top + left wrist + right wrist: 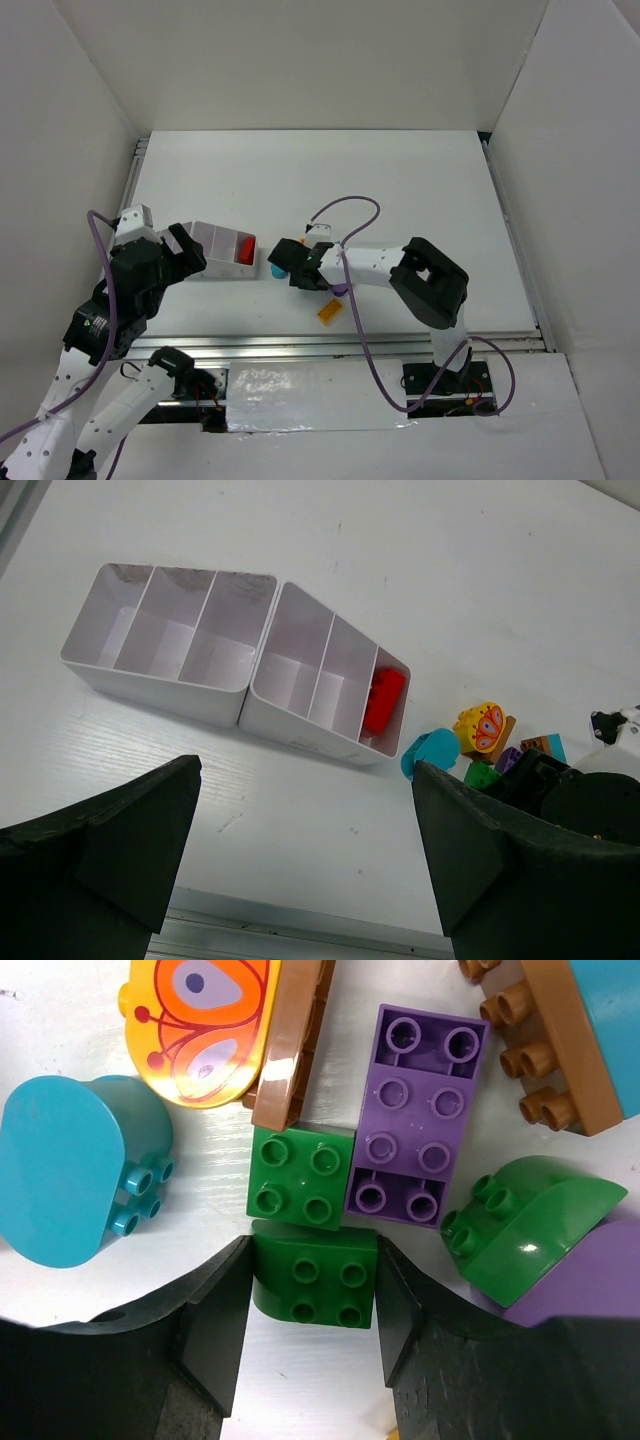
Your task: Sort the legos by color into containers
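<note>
My right gripper (pixel 312 1255) is shut on a green lego (pixel 318 1285) with a rounded corner, its fingers pressed against both sides while it rests on the table. Around it lie a green square lego (pixel 298 1177), a purple one (pixel 415 1115), a curved green one (pixel 530 1225), a teal oval (pixel 75 1170) and an orange-yellow butterfly piece (pixel 200 1025). The white containers (pixel 170 670), two three-compartment trays side by side, hold one red lego (pixel 383 700) in the rightmost compartment. My left gripper (pixel 305 850) hangs open near the trays, holding nothing.
A brown plate (pixel 295 1045) and a brown-and-teal brick (pixel 560 1040) lie in the pile. A small orange piece (pixel 329 312) sits alone near the front edge. White walls enclose the table, and a metal rail (pixel 300 345) runs along the front.
</note>
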Controlling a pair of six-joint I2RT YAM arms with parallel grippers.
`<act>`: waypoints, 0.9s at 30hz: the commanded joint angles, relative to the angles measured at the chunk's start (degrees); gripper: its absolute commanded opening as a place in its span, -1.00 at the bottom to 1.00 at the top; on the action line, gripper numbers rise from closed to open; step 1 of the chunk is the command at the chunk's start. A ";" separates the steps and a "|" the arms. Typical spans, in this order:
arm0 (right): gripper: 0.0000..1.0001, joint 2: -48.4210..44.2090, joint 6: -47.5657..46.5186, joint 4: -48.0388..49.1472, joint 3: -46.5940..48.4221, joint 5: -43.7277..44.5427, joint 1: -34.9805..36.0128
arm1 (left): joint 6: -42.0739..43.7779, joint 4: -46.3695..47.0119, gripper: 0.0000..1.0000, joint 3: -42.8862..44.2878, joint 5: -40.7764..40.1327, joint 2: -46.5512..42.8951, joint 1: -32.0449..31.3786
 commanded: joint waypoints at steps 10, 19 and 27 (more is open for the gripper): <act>-0.45 -6.25 -4.94 1.73 0.20 -0.78 3.46 | 0.81 2.61 0.99 0.14 0.08 -0.47 0.29; -0.45 -10.82 -12.75 7.87 -1.29 -1.13 3.55 | 0.55 2.43 0.99 0.32 -0.53 -0.91 0.29; -0.44 -13.55 -38.66 24.39 2.04 -10.67 3.46 | -0.51 1.73 0.99 0.32 -2.90 -2.84 0.29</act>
